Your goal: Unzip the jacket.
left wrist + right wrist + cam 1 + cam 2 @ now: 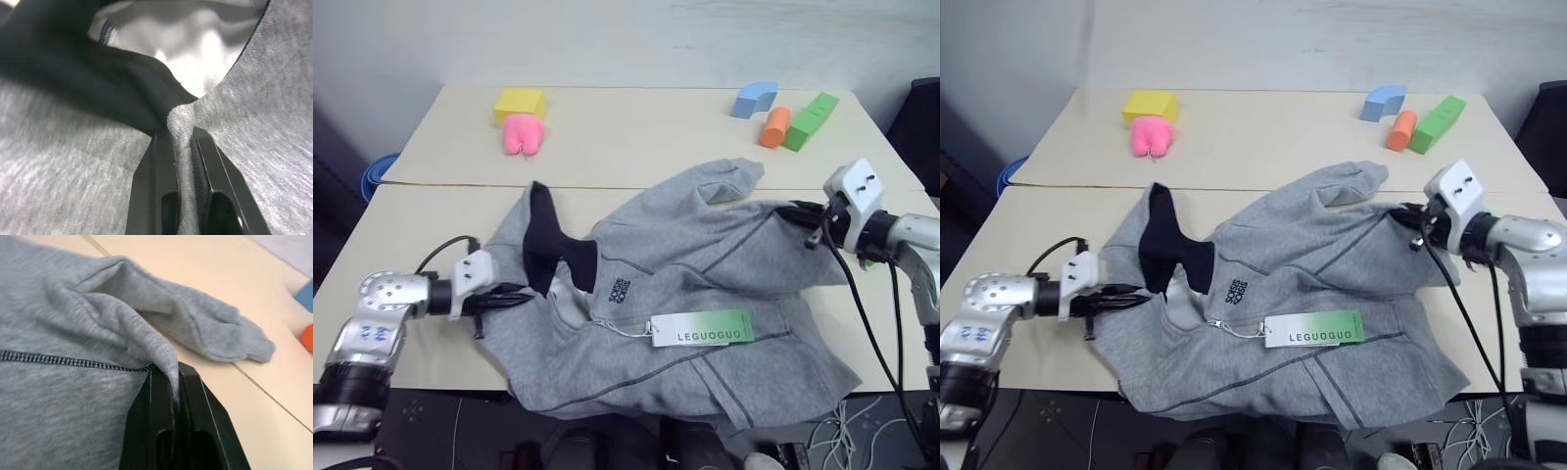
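Two grippers clamped on the jacket (705,284), one at each end!
Left gripper (524,294) has its black fingers (156,171) pinched on a grey fold right by the dark navy collar (548,245); right gripper (795,212) is nipped tight on the fabric edge near the sleeve (220,333). Jacket sprawls across the near table (411,245), hem spilling over the front edge, hang tag (702,328) lying on the chest beside the logo (620,290).

Hang tag (702,328) on the jacket (705,264) is reading "LEGUOGUO"; the small dark chest logo (620,290) is showing unreadable letters.
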You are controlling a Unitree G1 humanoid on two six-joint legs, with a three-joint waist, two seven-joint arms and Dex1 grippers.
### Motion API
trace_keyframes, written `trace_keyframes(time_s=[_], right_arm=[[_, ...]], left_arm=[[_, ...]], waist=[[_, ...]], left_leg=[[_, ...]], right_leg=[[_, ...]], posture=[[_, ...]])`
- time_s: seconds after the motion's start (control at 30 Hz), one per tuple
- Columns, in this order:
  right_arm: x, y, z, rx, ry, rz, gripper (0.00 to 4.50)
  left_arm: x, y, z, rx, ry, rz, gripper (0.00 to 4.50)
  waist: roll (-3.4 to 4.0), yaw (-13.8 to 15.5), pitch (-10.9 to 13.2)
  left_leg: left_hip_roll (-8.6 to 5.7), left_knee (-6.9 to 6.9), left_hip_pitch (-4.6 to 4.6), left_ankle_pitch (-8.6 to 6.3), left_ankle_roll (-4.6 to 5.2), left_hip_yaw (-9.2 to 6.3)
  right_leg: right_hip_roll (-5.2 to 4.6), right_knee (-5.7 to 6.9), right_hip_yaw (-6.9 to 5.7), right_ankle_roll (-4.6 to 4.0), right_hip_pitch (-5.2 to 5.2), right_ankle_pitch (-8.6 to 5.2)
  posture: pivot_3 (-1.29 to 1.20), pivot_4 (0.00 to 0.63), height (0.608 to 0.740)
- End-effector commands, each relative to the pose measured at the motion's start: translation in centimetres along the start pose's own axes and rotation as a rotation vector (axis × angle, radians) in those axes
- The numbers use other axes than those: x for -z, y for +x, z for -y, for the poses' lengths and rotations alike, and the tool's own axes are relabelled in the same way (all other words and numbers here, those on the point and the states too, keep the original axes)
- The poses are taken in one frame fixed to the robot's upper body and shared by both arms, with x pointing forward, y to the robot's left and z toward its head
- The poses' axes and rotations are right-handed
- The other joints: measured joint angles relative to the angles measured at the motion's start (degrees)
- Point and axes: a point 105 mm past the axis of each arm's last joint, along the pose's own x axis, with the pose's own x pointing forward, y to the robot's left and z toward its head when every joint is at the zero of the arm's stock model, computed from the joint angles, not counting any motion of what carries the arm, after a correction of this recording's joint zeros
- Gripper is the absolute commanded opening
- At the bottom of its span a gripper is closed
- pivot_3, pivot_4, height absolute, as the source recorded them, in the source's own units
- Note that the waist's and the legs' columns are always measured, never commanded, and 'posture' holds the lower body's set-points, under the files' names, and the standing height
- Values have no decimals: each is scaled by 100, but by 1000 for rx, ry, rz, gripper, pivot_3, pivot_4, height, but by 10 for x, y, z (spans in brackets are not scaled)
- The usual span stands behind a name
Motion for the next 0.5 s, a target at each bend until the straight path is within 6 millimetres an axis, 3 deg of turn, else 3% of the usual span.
trace_keyframes(time_s=[0.03, 0.27, 0.4, 0.43, 0.5], right_arm=[[-5, 11, 20, 183, -46, 17, 0], [-2, 51, 17, 316, -184, 56, 0], [-4, 66, 18, 387, -151, 136, 0], [-5, 67, 21, 414, -159, 149, 255], [-10, 65, 26, 458, -210, 185, 716]], left_arm=[[12, -25, 0, -52, -87, -62, 3], [23, -39, 11, -80, -143, -100, 3], [23, -46, 13, -140, -178, -33, 3], [23, -49, 13, -159, -201, -9, 1], [26, -56, 13, -216, -228, 4, 711]], waist=[[1, 4, 0], [11, -4, 7], [12, -21, 7], [12, -28, 8], [13, -48, 9]], left_leg=[[1, 0, 0, -1, -1, 1], [-6, -4, -10, -2, -3, 1], [-5, -5, -16, -2, -3, 2], [-4, -5, -16, -2, -3, 2], [-4, -7, -17, -2, -3, 2]], right_leg=[[0, 0, 3, -1, -1, 0], [-3, 1, 8, -3, -15, -1], [0, 2, 7, -3, -22, -2], [1, 1, 8, -3, -22, -2], [0, 2, 9, -4, -24, -2]], posture=[[0, 150, 740], [0, 150, 740], [0, 150, 740], [0, 150, 740], [0, 150, 740]])
